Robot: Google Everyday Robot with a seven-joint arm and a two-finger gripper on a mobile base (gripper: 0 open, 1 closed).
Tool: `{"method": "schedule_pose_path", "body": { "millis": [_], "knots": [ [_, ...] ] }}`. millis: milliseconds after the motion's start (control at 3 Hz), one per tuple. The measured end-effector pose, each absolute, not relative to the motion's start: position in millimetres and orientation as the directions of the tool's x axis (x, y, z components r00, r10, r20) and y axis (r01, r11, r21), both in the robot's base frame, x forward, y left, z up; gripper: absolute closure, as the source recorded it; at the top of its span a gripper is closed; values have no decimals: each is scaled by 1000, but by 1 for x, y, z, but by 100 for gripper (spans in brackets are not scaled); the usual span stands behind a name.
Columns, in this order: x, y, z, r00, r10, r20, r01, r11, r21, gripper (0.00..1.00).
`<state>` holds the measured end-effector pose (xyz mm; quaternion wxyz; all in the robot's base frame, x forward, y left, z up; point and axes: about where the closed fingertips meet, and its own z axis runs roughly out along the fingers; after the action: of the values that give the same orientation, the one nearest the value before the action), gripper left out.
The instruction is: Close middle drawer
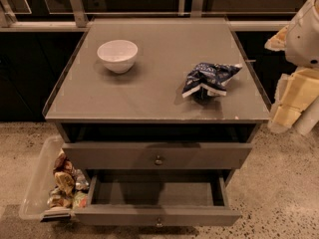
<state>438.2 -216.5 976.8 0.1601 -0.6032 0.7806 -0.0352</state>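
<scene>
Middle drawer (158,215): lower centre of frame, pulled well out, interior appears empty. Judged rigid, light, running on slides; should move under a steady push. Recommended contact: flat front, at or beside the centre knob (158,223), so it does not skew. Gripper (293,103): right edge of frame, beside the cabinet, well apart from the drawer; whether apart or together cannot be told. Bowl (117,55) and bag (208,78) on top are not involved.
</scene>
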Motion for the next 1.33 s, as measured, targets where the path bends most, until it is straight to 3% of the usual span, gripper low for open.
{"method": "schedule_pose_path", "body": {
  "millis": [667, 1000, 1333],
  "knots": [
    [431, -219, 974, -223, -951, -214, -923, 277, -267, 0],
    [406, -230, 935, -266, -925, -272, -923, 326, -206, 0],
    [357, -236, 869, -389, -847, -363, -900, 433, -46, 0]
  ]
}}
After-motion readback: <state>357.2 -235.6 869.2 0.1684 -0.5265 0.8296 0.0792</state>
